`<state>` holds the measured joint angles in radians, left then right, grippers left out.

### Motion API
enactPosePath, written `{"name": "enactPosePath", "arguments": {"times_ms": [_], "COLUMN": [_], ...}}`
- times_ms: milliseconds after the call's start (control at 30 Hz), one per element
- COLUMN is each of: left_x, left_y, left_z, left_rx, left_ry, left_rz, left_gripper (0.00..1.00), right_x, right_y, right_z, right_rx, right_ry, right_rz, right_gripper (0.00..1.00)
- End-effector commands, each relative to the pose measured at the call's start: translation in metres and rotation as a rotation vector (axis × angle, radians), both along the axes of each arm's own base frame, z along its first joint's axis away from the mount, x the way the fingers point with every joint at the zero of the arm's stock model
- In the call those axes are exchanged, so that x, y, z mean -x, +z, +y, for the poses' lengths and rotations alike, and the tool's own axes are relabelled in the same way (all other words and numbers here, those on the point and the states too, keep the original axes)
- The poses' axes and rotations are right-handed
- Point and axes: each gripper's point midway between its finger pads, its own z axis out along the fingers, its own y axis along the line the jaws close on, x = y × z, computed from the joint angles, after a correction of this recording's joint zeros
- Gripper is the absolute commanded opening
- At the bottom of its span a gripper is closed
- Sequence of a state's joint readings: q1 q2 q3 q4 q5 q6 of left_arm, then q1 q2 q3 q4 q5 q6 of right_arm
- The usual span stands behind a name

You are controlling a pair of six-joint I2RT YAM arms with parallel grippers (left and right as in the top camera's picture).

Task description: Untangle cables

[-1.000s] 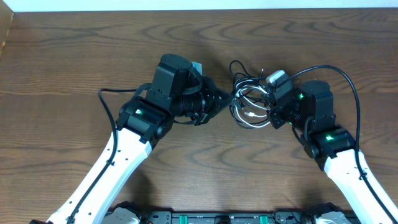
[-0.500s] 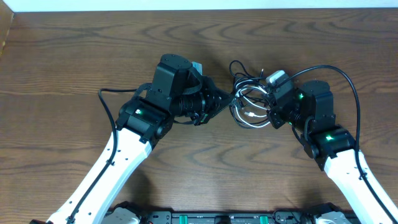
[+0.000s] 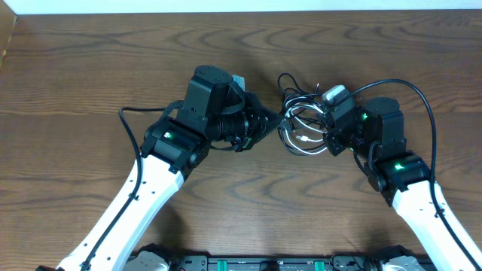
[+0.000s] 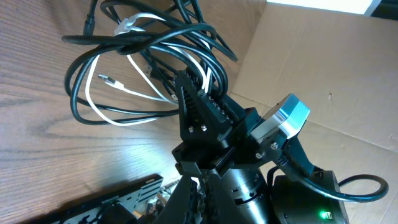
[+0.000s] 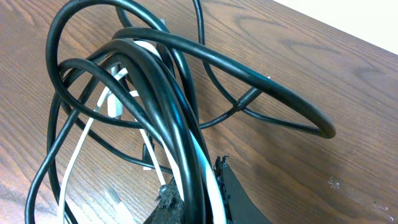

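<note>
Left gripper [image 3: 277, 120]: squeezed tight on the 9 o'clock edge of the cables [image 5: 180, 130]. The pile spreads out at its 3 o'clock.
Cables: black and white cords in one messy pile of loops held up above the table [image 3: 90, 68]. They lie at about 2 o'clock from the table's middle, between the two grippers.
Right gripper [image 3: 329, 138]: squeezed tight on a bunch of black and white cords at the pile's 4 o'clock edge. The rest lies at its 10 o'clock.
</note>
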<state>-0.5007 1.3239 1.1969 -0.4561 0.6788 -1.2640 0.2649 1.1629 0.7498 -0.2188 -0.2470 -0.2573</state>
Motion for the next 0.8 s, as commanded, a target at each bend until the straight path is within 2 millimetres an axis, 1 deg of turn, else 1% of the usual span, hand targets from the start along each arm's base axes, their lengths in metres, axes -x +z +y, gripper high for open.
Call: {"name": "enactPosePath", "arguments": {"times_ms": [0, 167, 500, 633, 700, 733, 767], "left_x": [0.001, 0.000, -0.016, -0.025, -0.036, -0.037, -0.036], "left_y": [0.013, 0.012, -0.002, -0.007, -0.013, -0.016, -0.020], "left_z": [0.000, 0.002, 0.017, 0.025, 0.034, 0.036, 0.037], "left_rx": [0.020, 0.013, -0.090, -0.165, -0.272, -0.309, -0.353], "left_ry": [-0.004, 0.006, 0.107, 0.118, 0.095, 0.069, 0.016], "left_rz": [-0.023, -0.027, -0.058, -0.138, -0.258, -0.298, -0.345], "left_gripper": [0.08, 0.07, 0.07, 0.08, 0.08, 0.08, 0.28], "right_x": [0.001, 0.001, 0.001, 0.001, 0.001, 0.001, 0.001], "right_y": [0.002, 0.002, 0.002, 0.002, 0.002, 0.002, 0.002], "right_z": [0.001, 0.001, 0.001, 0.002, 0.002, 0.002, 0.002], "right_rx": [-0.017, -0.017, -0.017, -0.018, -0.019, -0.019, -0.019], "right_ry": [0.003, 0.003, 0.003, 0.005, 0.005, 0.005, 0.006], "right_rz": [0.000, 0.000, 0.000, 0.001, 0.001, 0.001, 0.001], "right_gripper": [0.01, 0.01, 0.01, 0.01, 0.01, 0.01, 0.01]}}
